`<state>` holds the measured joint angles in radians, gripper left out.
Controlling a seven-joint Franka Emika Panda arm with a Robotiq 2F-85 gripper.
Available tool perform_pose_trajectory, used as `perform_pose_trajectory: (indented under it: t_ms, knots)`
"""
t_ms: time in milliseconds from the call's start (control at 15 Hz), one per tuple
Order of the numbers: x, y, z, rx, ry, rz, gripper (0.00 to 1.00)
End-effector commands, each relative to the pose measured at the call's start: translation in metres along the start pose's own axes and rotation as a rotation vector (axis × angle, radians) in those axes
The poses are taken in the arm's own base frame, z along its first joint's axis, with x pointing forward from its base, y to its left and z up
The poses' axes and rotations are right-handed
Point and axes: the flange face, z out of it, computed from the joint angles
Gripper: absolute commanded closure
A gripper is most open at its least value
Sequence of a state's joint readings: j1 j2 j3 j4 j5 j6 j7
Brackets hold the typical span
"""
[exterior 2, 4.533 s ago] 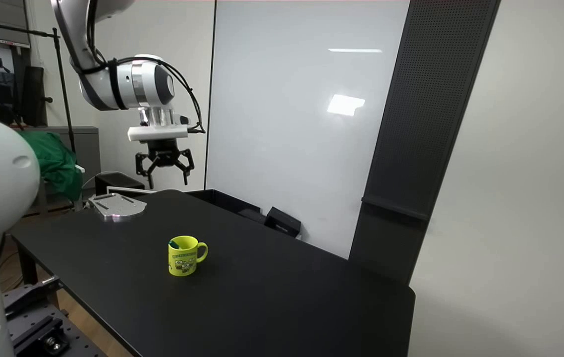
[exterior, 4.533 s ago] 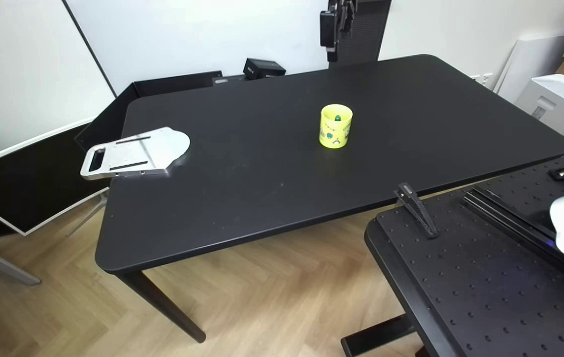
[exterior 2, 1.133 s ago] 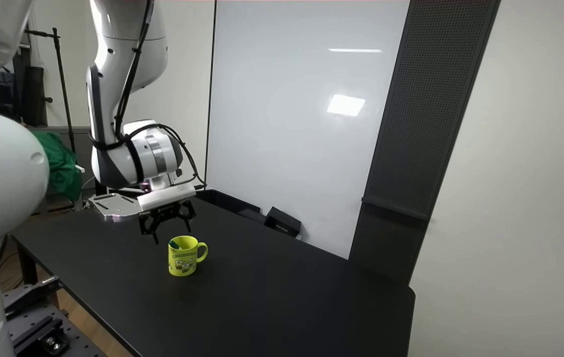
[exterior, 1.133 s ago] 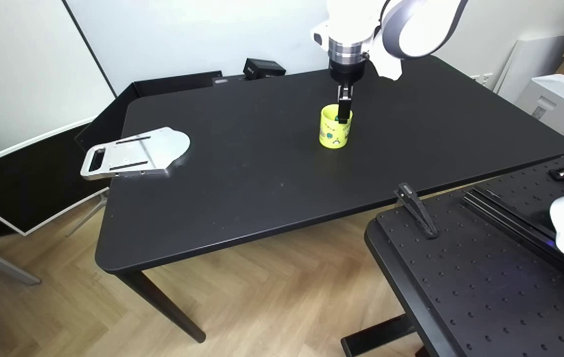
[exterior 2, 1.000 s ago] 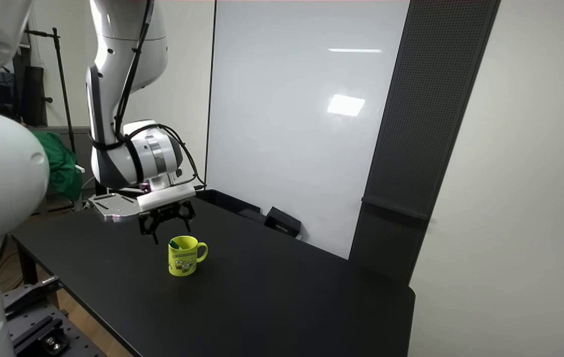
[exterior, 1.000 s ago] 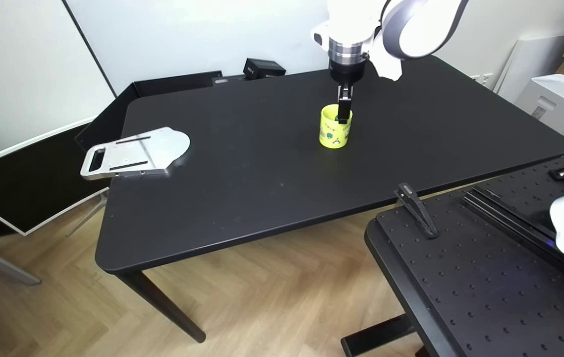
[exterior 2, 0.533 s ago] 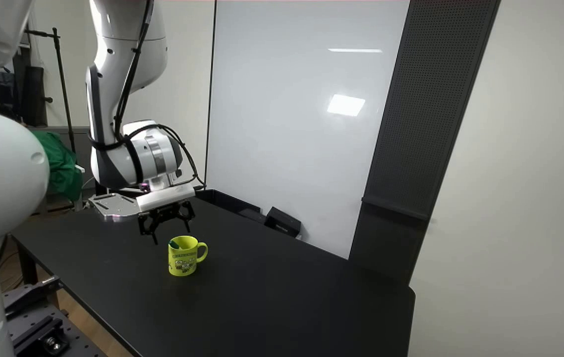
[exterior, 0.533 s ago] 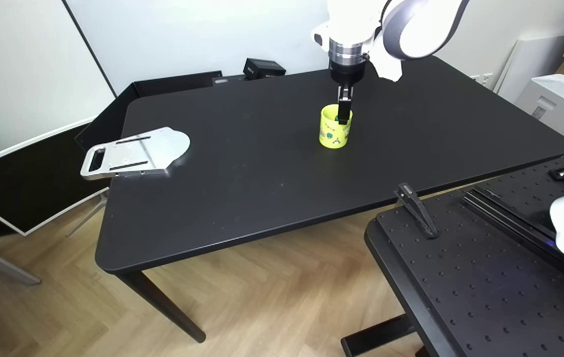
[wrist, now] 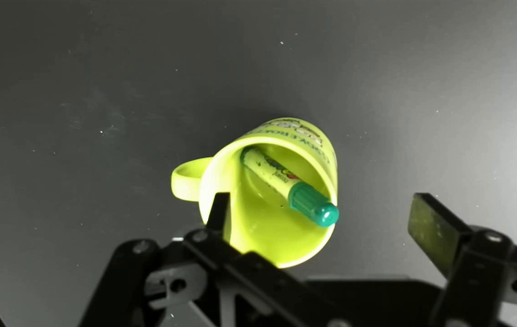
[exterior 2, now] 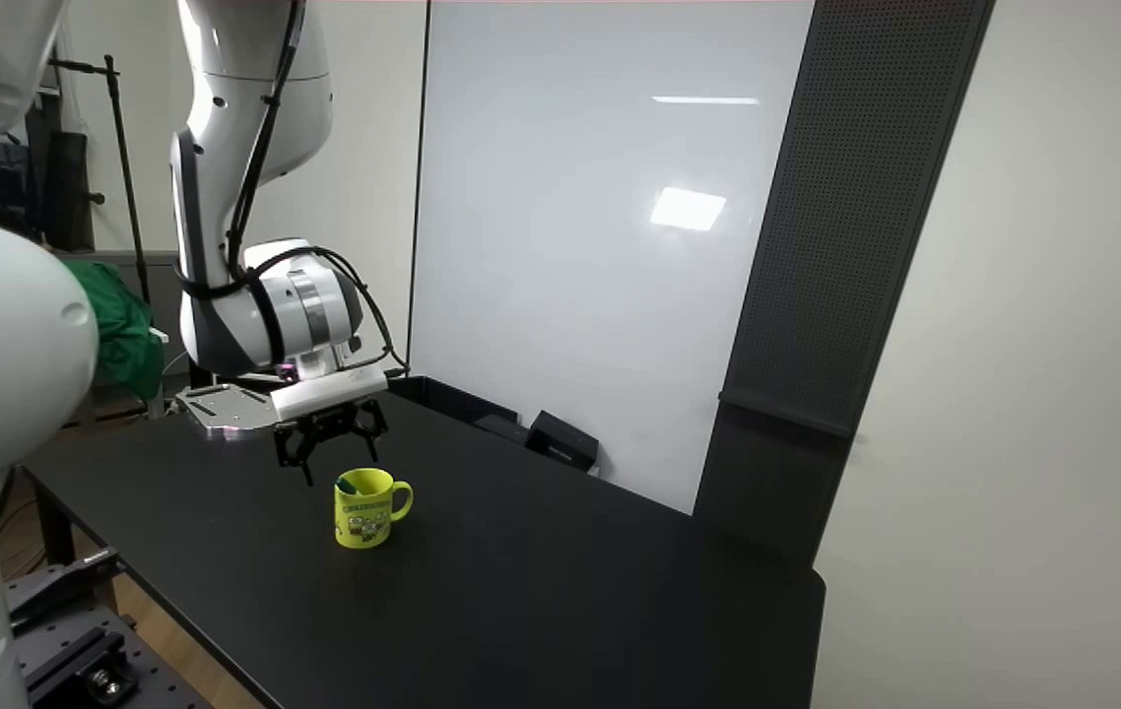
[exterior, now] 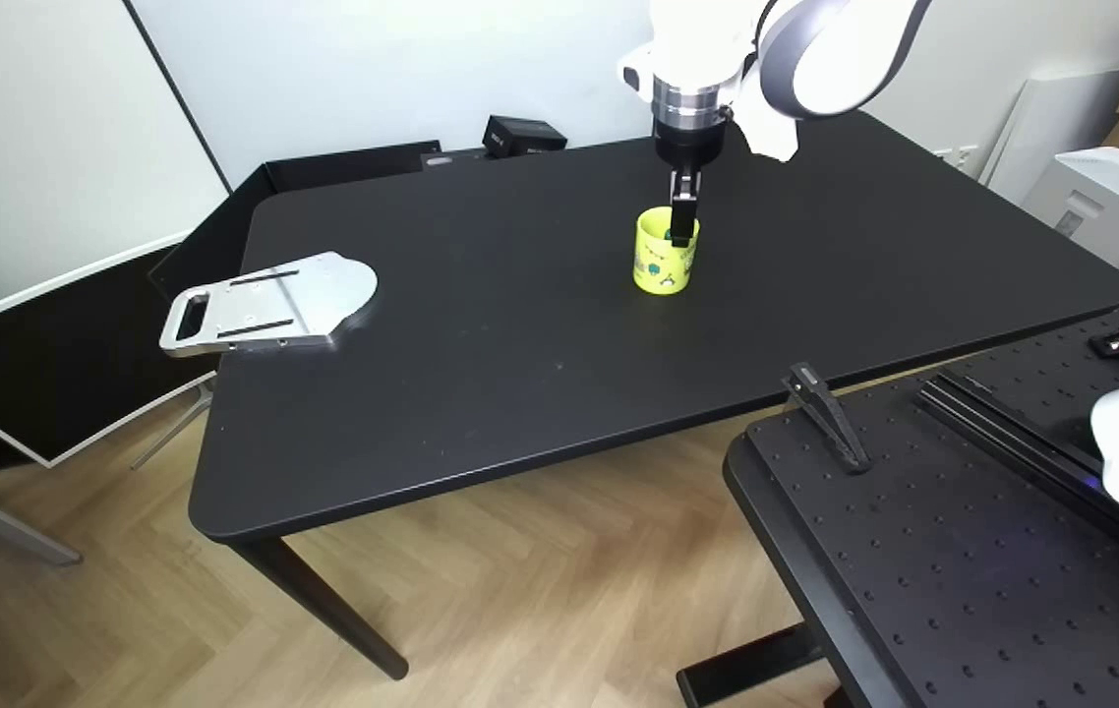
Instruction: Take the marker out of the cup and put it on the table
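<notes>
I am in what looks like a lab. My arm (exterior 2: 226, 148), cables (exterior 2: 264, 148) strapped along it, hangs over a black worktop (exterior: 520, 354); beside that stands a bench (exterior: 963, 580), perforated in a grid, with a rail (exterior: 1012, 435) on it. A perforated panel (exterior 2: 856, 226) and a glossy white board (exterior 2: 570, 246) stand behind; a thin stand (exterior 2: 126, 167) rises further back.

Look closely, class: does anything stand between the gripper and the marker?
Only the cup itself: its wall surrounds most of the marker, probably blocking the gripper from the side. The cup's mouth is open, with the green cap showing there.
</notes>
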<state>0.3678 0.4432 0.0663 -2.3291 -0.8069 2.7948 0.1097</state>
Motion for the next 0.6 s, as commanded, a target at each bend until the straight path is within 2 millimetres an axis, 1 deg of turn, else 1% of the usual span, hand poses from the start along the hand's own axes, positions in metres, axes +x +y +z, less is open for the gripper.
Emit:
perform_pose_trajectory:
  t_ms: [0,533]
  knots:
    - [0.0002,0.0018,-0.0007,-0.015,0.009,0.005,0.0]
    - [-0.0013,0.0037,0.0025,-0.02,0.016,0.005,0.0]
